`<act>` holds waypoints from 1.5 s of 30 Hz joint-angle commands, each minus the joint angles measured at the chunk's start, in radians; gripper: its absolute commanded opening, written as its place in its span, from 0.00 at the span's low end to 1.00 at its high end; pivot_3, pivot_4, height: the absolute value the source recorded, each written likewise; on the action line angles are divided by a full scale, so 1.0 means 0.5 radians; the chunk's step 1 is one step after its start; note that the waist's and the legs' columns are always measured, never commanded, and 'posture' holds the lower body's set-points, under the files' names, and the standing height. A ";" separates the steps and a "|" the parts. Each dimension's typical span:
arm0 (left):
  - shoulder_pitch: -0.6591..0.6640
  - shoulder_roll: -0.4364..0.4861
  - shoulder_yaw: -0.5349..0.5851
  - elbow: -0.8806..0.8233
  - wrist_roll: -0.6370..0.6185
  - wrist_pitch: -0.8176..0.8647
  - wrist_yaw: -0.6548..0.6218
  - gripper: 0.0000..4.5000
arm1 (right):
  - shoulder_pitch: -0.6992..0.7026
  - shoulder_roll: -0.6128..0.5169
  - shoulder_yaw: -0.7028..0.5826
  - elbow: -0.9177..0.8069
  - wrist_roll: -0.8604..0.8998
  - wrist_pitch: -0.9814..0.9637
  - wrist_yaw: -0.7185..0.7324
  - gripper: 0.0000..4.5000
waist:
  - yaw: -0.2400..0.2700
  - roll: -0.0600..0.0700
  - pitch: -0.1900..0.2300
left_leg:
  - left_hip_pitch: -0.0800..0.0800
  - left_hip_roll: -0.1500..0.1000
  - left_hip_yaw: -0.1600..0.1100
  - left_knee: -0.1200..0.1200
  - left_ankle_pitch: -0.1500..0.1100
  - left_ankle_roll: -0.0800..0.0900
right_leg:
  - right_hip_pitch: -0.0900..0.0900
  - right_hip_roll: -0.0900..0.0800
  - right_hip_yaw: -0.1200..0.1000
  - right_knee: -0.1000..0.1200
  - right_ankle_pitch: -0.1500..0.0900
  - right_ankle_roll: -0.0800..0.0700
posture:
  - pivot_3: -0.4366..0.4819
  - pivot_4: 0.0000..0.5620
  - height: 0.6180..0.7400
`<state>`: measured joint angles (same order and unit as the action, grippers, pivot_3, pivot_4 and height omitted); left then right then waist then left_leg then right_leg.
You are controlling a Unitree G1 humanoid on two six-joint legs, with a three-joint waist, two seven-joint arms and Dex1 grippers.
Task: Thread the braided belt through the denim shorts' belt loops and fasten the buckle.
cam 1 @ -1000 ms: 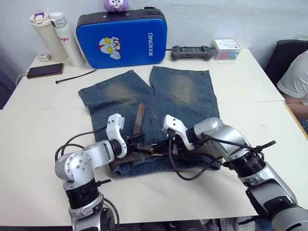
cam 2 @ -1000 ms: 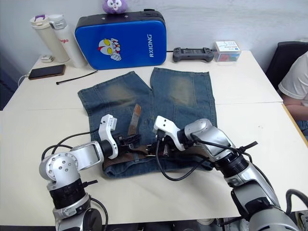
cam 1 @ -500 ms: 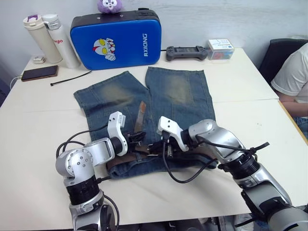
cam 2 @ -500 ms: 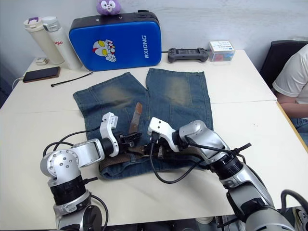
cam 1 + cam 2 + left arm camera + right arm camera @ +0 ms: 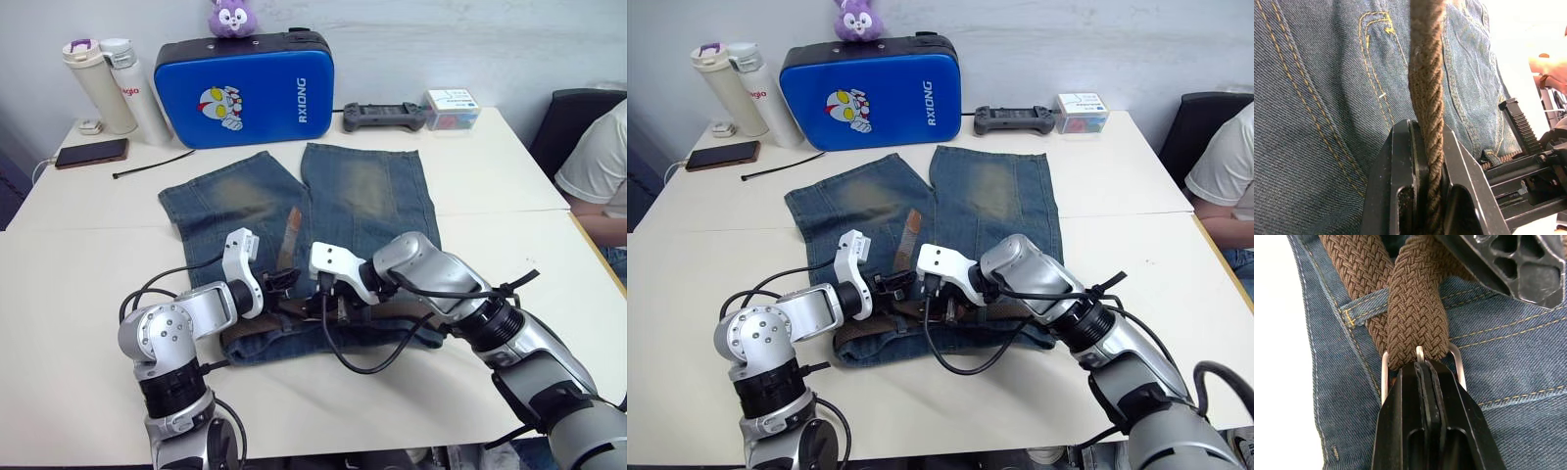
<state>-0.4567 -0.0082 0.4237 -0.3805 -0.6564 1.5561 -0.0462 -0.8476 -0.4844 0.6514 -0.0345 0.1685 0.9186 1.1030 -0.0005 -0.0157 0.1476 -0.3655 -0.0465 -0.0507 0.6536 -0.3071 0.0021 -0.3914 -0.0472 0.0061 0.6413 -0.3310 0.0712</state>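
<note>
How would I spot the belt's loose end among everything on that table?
Find the denim shorts spread mid-table before the blue case. Between their legs, above the left gripper, lies the braided belt: a brown strap with a tan tip, unlike the thin black cable tie.

Denim shorts [image 5: 323, 206] mid-table [image 5: 88, 245]; braided belt [image 5: 294, 305] on waistband; case [image 5: 245, 88] behind shorts.

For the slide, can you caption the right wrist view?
Right gripper pinching the silver buckle where the brown braided belt crosses a belt loop on the denim shorts.
</note>
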 commanded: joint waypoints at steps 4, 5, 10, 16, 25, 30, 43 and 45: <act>-0.183 -0.125 0.318 -0.042 -0.086 0.033 -0.011 0.00 | 0.196 0.037 0.280 0.331 -0.181 0.123 -0.105 0.01 | -0.005 0.000 -0.009 | 0.032 0.003 -0.001 -0.014 -0.005 -0.002 | 0.033 0.002 -0.002 -0.016 0.000 -0.001 | 0.48 0.27 1.00; -0.222 -0.136 0.354 -0.025 -0.088 0.051 -0.013 0.00 | 0.201 0.044 0.278 0.333 -0.187 0.119 -0.116 0.01 | -0.006 -0.001 -0.009 | 0.032 0.003 -0.001 -0.014 -0.009 -0.007 | 0.034 0.002 -0.002 -0.017 0.000 -0.001 | 0.48 0.27 1.00; -0.424 -0.176 0.481 0.118 -0.079 0.116 -0.018 0.00 | 0.243 0.039 0.282 0.297 -0.212 0.087 -0.147 0.01 | -0.017 0.001 -0.010 | 0.032 0.007 -0.002 -0.014 -0.011 -0.012 | 0.033 0.007 -0.002 -0.017 -0.001 -0.001 | 0.48 0.27 1.00; -0.702 -0.043 0.288 0.485 -0.024 0.108 -0.085 0.00 | 0.290 0.023 0.303 0.252 -0.212 0.101 -0.176 0.01 | -0.019 0.001 -0.010 | 0.033 0.008 -0.003 -0.014 -0.012 -0.020 | 0.033 0.009 -0.003 -0.017 -0.001 -0.001 | 0.48 0.27 1.00; -1.110 0.189 -0.208 1.112 -0.016 0.027 -0.421 0.00 | 0.322 -0.009 0.383 0.208 -0.236 0.115 -0.178 0.01 | -0.005 0.007 -0.013 | 0.039 0.008 -0.004 -0.015 -0.013 -0.024 | 0.037 0.008 -0.003 -0.017 -0.001 -0.001 | 0.48 0.27 1.00; -1.346 0.191 -0.508 1.492 0.064 -0.189 -0.681 0.00 | 0.404 0.007 0.414 0.246 -0.275 0.045 -0.230 0.01 | 0.009 0.012 -0.013 | 0.062 0.006 -0.013 -0.019 -0.016 -0.023 | 0.063 0.005 -0.011 -0.032 0.000 -0.001 | 0.48 0.27 1.00; -1.482 0.253 -1.070 1.844 0.267 -0.550 -1.348 0.00 | 0.522 0.152 0.337 0.560 -0.476 -0.333 -0.258 0.01 | -0.060 0.022 -0.028 | 0.072 0.013 -0.019 -0.052 -0.003 -0.043 | 0.068 0.010 -0.018 -0.039 0.000 0.003 | 0.48 0.27 1.00; -1.477 0.250 -1.064 1.837 0.273 -0.547 -1.361 0.00 | 0.525 0.151 0.325 0.534 -0.485 -0.316 -0.258 0.01 | -0.060 0.027 -0.032 | 0.074 0.013 -0.019 -0.053 -0.002 -0.043 | 0.069 0.010 -0.017 -0.039 0.000 0.003 | 0.48 0.27 1.00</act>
<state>-1.1188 0.1556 -0.1335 0.6025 -0.4716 1.3416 -0.6619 -0.7085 -0.4035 0.6416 0.0041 0.0373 0.6744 1.0139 -0.0305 -0.0021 0.1318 -0.3281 -0.0398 -0.0601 0.6267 -0.3084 -0.0194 -0.3564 -0.0421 -0.0023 0.6218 -0.3313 0.0731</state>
